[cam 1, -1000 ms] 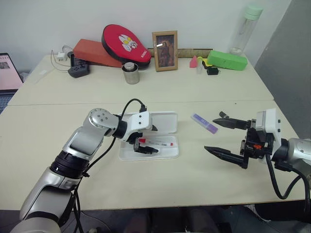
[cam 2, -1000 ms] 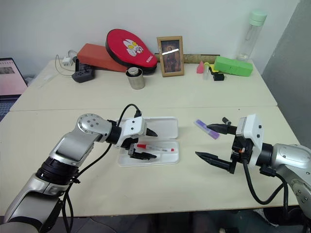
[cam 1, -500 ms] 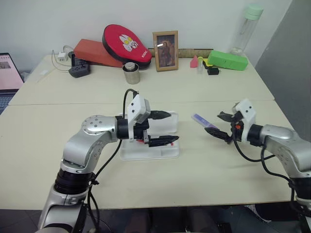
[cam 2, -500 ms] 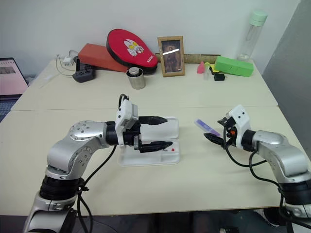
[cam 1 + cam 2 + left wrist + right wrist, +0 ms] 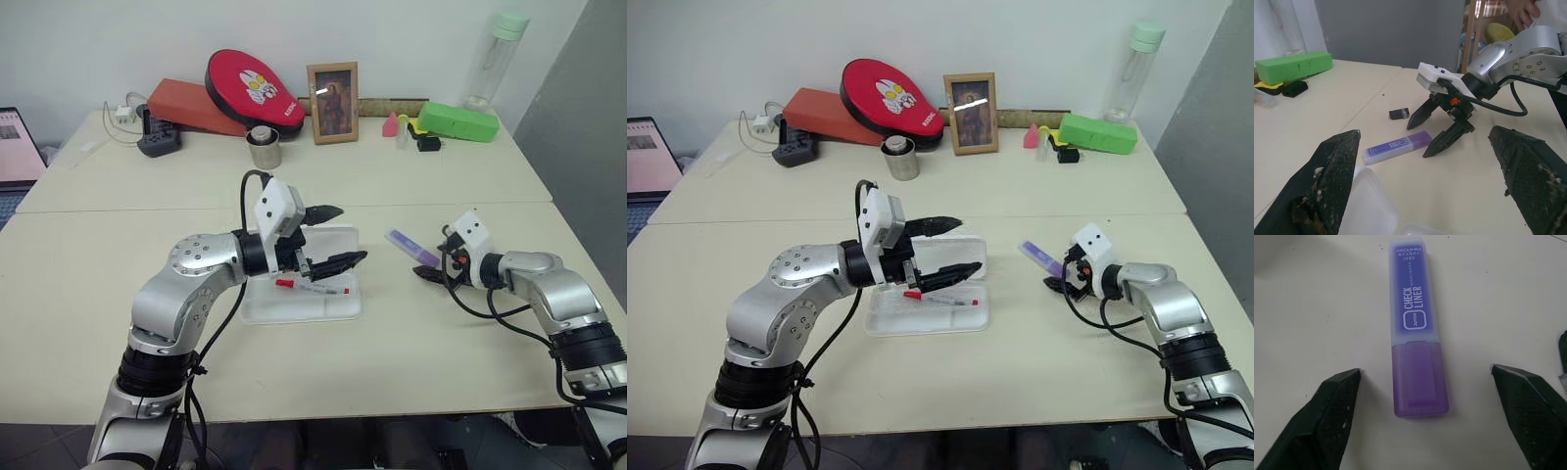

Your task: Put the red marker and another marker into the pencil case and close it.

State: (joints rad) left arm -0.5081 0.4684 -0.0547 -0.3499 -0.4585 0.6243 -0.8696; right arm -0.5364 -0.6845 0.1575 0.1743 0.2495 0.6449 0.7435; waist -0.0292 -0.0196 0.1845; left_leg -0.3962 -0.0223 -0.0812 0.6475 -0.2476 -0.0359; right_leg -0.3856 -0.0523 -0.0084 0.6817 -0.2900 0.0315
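The white pencil case (image 5: pixel 299 309) lies open at the table's middle, lid hinged back. The red marker (image 5: pixel 312 288) rests in its tray. My left gripper (image 5: pixel 345 235) hovers open just above the case, holding nothing. Right of the case lies the purple marker (image 5: pixel 411 248), flat on the table. My right gripper (image 5: pixel 436 257) is down at its near end, pointing along it. In the right wrist view the purple marker (image 5: pixel 1418 333) lies between the open fingers (image 5: pixel 1327 426), with a gap on each side. The left wrist view shows my right gripper (image 5: pixel 1442 122) over the purple marker (image 5: pixel 1397 146).
A small dark cylinder (image 5: pixel 1399 113) lies just beyond the purple marker. Along the back stand a green box (image 5: pixel 458 120), a bottle (image 5: pixel 495 54), a picture frame (image 5: pixel 333 103), a metal cup (image 5: pixel 263 147) and a red case (image 5: pixel 253 88). A laptop (image 5: pixel 15 147) sits far left.
My left gripper rose out of the tray, leaving the red marker lying there. My right gripper moved forward and down until its fingers straddled the purple marker.
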